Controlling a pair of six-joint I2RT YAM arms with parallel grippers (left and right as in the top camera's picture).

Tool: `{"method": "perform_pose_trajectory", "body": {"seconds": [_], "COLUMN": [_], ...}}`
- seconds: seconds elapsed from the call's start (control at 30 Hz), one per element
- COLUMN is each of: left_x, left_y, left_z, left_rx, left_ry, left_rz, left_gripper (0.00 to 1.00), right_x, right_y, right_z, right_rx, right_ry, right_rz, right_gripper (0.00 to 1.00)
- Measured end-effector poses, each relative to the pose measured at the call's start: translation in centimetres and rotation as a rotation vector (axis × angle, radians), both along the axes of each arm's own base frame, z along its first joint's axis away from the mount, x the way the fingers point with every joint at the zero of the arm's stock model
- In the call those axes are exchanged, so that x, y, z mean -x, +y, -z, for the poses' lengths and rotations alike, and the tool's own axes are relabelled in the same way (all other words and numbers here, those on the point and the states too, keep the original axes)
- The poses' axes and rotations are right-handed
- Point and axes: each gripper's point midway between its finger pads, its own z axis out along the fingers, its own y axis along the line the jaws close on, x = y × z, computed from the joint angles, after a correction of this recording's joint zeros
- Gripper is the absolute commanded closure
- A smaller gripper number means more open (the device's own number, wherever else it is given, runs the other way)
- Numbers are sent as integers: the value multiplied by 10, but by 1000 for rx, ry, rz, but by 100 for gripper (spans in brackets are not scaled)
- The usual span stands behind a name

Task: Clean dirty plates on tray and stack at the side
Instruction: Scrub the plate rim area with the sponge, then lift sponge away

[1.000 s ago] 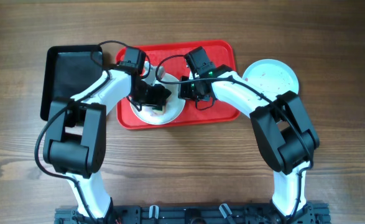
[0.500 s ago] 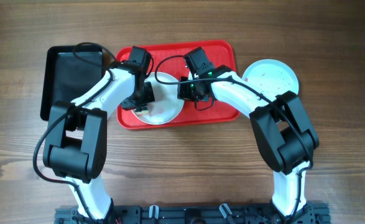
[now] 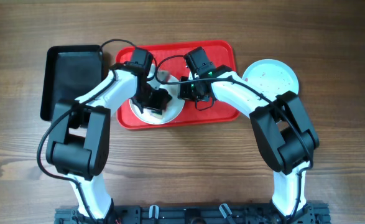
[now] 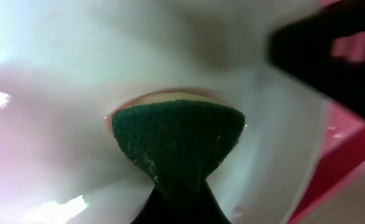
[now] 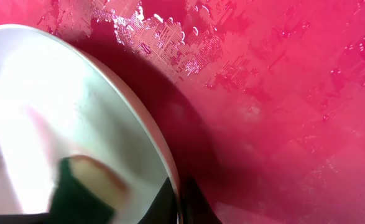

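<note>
A white plate (image 3: 170,112) lies on the red tray (image 3: 219,56), left of its middle. My left gripper (image 3: 152,101) is shut on a green-and-yellow sponge (image 4: 176,140), which presses against the plate's face (image 4: 76,74). My right gripper (image 3: 183,92) is shut on that plate's right rim; in the right wrist view the rim (image 5: 160,146) runs down between the jaws (image 5: 177,202). The sponge (image 5: 83,186) also shows there on the plate. A pale blue plate (image 3: 270,78) sits on the table just right of the tray.
A black tray (image 3: 73,78) lies on the table left of the red tray. The red tray's floor (image 5: 281,93) is wet with droplets. Both arms reach over the red tray from either side. Bare wooden table (image 3: 182,162) lies in front.
My left gripper slid the sponge leftward over the white plate, then back to the right. The right gripper and the plate's rim stayed put.
</note>
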Motion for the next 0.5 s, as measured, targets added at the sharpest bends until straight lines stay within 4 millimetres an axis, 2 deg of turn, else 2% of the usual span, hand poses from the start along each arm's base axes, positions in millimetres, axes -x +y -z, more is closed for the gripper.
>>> {"method": "perform_pose_trajectory", "body": {"seconds": [0.13,0.3,0.33,0.43,0.5], "left_x": [-10,-43,-55,-73,-82], "left_y": [-16,-26,-23,-10,5], "left_z": [-2,-3,-3,-2,-2], "left_rx": [85,110,77,-12,-97], "left_ry": [-54,-191,-238,-293,-321], "left_rz": [30,8,-33,-131,-218], "left_gripper": [96,96,96,96,96], "right_x": [0,-2,-2,-2,-2], "right_y": [0,-2,-2,-2,-2], "right_z": [0,0,0,0,0], "right_rx": [0,5,5,7,8], "right_ry": [0,-4,-5,-5,-6], "right_rz": [0,6,6,7,7], "right_gripper": [96,96,96,96,96]}}
